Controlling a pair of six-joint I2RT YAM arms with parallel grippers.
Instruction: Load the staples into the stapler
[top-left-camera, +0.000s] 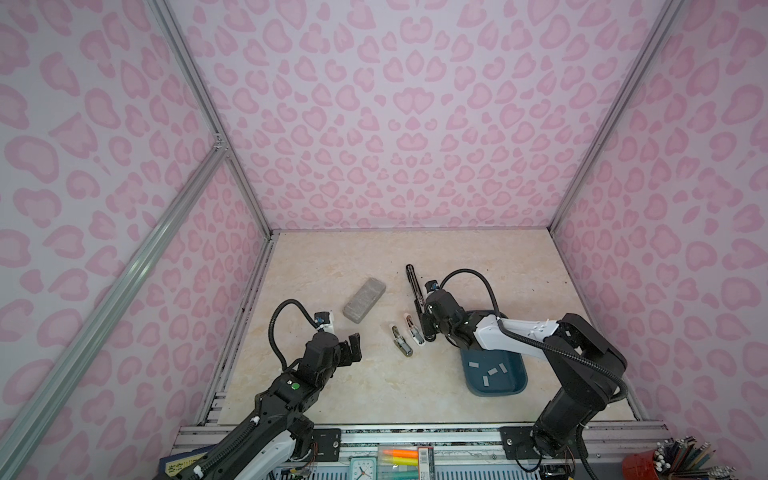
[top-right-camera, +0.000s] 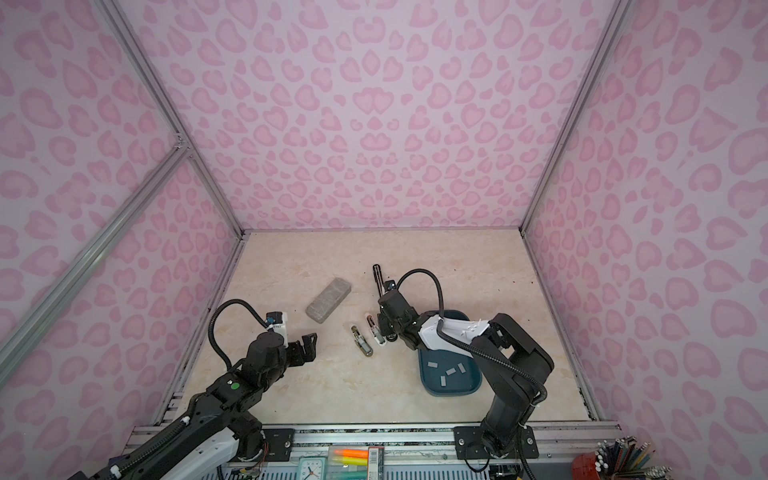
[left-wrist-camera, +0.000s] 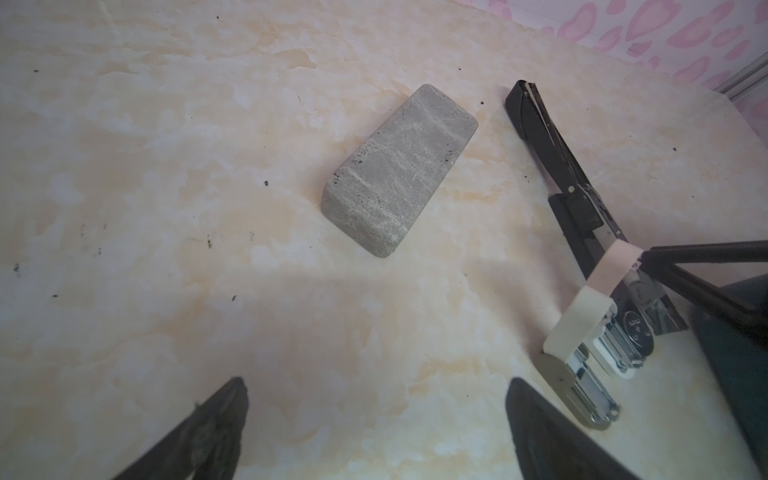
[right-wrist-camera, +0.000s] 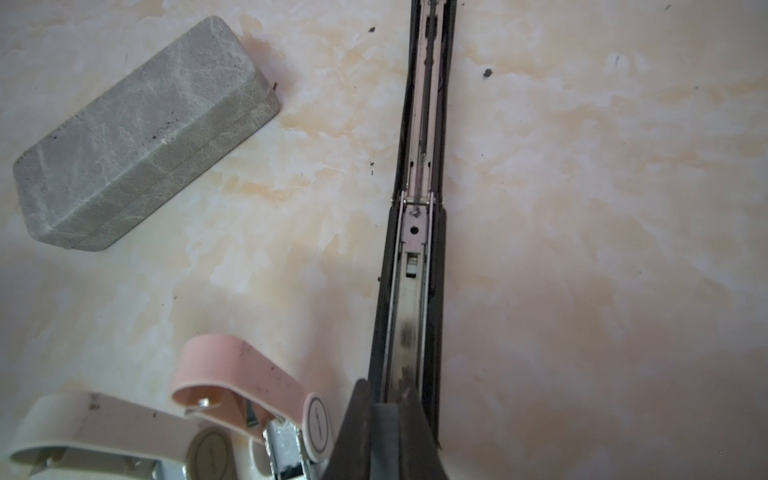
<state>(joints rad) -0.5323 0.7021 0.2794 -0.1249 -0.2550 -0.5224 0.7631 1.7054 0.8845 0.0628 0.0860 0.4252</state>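
While the left pincer (top-left-camera: 352, 348) hovers above the surface (top-left-camera: 332, 257) at the near left with its jaws spread wide and nothing between them, the right pincer (top-left-camera: 426, 331) is nearly closed at the near end of the black stapler (top-left-camera: 413, 286). The black stapler lies opened out flat near the middle of the surface, running from near to far. The right wrist view shows its metal magazine channel facing up, with the nearly closed fingertips (right-wrist-camera: 361, 415) set directly over the near end of that channel. The nearly closed tips have a thin grey strip between them. The staples (top-left-camera: 493, 371) lie loose in a dark blue tray (top-left-camera: 515, 388) at the near right, partly beneath the right arm. Four strips are visible there in both top views, well apart from the black stapler. Two small staplers (top-left-camera: 402, 341), one olive-grey and one pink and white, lie side by side just left of the right pincer, with the pink and white one nearer to it. A grey block (top-left-camera: 364, 300) lies flat on the surface to the far left of these, between the left pincer and the black stapler, touching neither. In the left wrist view the block sits beyond the two spread fingers (left-wrist-camera: 208, 432).
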